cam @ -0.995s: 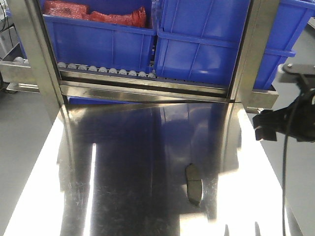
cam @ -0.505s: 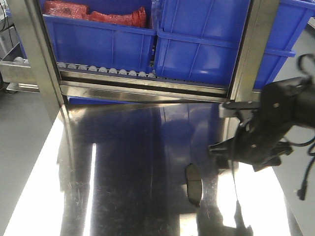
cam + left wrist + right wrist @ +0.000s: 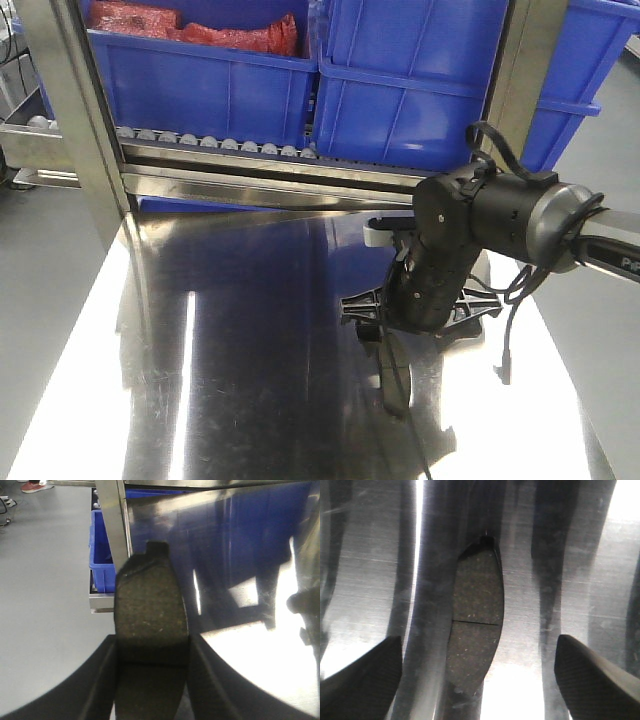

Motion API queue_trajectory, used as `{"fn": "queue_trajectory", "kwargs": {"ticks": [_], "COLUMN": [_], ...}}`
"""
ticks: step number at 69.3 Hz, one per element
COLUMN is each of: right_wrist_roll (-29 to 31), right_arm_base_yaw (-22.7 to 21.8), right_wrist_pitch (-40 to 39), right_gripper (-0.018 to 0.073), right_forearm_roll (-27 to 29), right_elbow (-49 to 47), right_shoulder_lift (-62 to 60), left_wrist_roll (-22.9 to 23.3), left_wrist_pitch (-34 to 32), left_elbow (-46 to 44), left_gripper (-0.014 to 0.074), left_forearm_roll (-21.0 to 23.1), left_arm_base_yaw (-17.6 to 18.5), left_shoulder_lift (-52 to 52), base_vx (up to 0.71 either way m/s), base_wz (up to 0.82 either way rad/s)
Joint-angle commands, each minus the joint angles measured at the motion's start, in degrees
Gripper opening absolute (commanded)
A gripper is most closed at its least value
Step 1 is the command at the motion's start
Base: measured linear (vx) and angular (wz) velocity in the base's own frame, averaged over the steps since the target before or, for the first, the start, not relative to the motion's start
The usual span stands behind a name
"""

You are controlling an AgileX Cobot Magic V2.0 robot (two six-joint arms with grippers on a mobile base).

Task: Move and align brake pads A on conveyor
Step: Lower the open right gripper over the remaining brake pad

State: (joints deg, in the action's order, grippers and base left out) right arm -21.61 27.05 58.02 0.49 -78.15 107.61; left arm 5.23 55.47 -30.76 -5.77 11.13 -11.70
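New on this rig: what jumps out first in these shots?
The right gripper, open, hangs over a brake pad lying on the shiny steel table. The left gripper is shut on a second pad, which fills its wrist view. Blue bins sit on the rack behind the table.

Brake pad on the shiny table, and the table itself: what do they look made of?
Brake pad: a dull, grainy grey-brown face with pale flecks and a thin groove across it, likely pressed friction compound. Table: bright brushed metal, probably stainless steel, with fine straight scratch lines and mirror-like reflections.
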Motion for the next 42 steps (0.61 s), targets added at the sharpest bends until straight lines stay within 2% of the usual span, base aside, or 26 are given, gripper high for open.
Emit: {"fn": "queue_trajectory", "kwargs": {"ticks": [1,18,42], "right_wrist_roll": [-0.59,-0.53,-0.53], "right_arm_base_yaw": [-0.11,-0.17,-0.17], "right_wrist_pitch": [0.99,1.00,-0.94], "right_gripper": [0.0589,0.0589,0.0589], "right_forearm_roll": [-0.82,-1.00,-4.37], "right_elbow": [-1.73,-1.73,-1.73], "right_shoulder_lift": [-1.30,1.41,1.89], "left_wrist_roll": [-0.14,-0.14,-0.14], "left_wrist_pitch": [-5.37,-5.37,-5.37], "left_elbow": [-1.34,-1.34,-1.34], "left_gripper": [-0.0006,-0.0006,-0.0006], "left_forearm_roll": [-0.12,-0.12,-0.12], "left_arm_base_yaw": [-0.18,-0.18,-0.18], "left_shoulder_lift": [-0.52,-0.52,-0.52], "base_vx": [0.00,0.00,0.00], "base_wz": [0.00,0.00,0.00]}}
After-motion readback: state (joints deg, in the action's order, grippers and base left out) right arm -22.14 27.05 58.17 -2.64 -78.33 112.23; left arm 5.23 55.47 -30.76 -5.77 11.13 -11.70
